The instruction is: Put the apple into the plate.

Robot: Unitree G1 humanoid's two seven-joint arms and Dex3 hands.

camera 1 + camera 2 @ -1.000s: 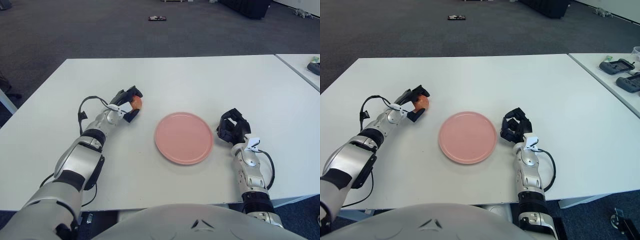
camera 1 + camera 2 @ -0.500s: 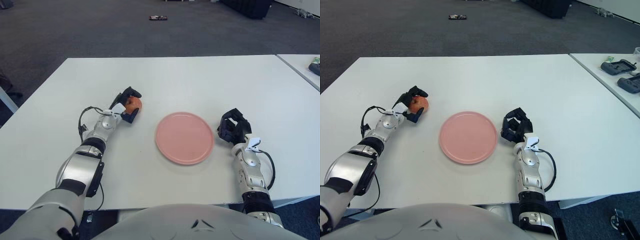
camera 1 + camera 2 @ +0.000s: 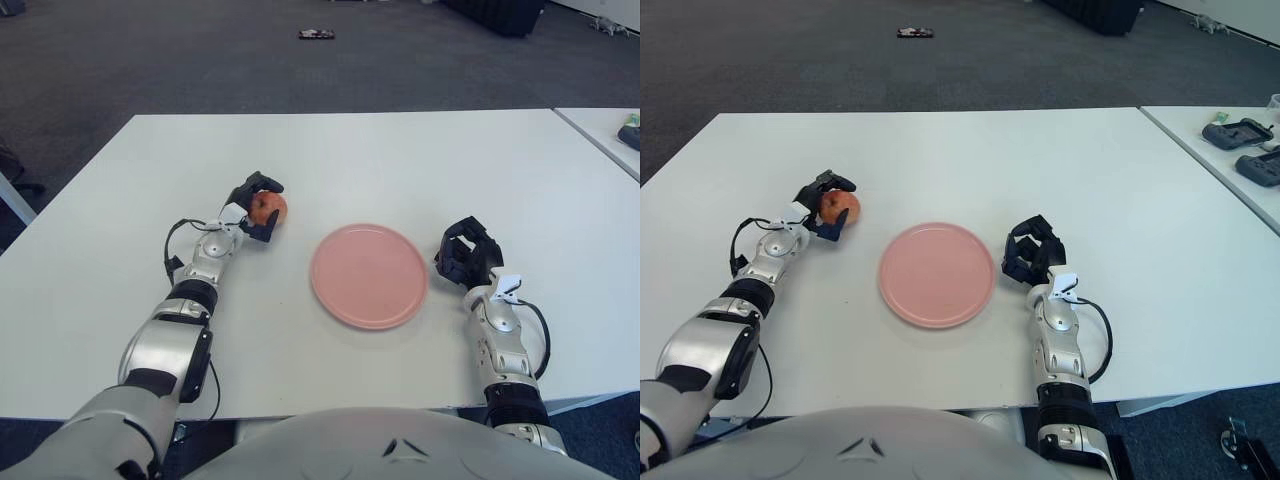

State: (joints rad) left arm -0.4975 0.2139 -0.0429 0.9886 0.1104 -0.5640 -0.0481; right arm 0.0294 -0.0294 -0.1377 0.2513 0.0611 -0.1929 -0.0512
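Your left hand point(image 3: 254, 204) has its dark fingers wrapped around the apple point(image 3: 267, 208), holding it to the left of the pink plate point(image 3: 368, 275) and clear of the plate's rim; whether the apple touches the counter point(image 3: 400, 160) you cannot tell. The plate has nothing on it. Your right hand point(image 3: 466, 253) shows just beside the plate's right edge, fingers curled in and holding nothing.

The right eye view gives you more of the neighbouring white table point(image 3: 1230, 150) on the right, where two dark handheld controllers point(image 3: 1236, 132) lie side by side. The left eye view shows only a corner of that table and the edge of one dark object, but it shows a pale leg or bar at far left.

The counter is white and matte. Beyond it lies dark grey carpet point(image 3: 150, 60), with a small flat dark object point(image 3: 314, 36) on the floor in the distance and dark furniture point(image 3: 495, 14) at the top edge.
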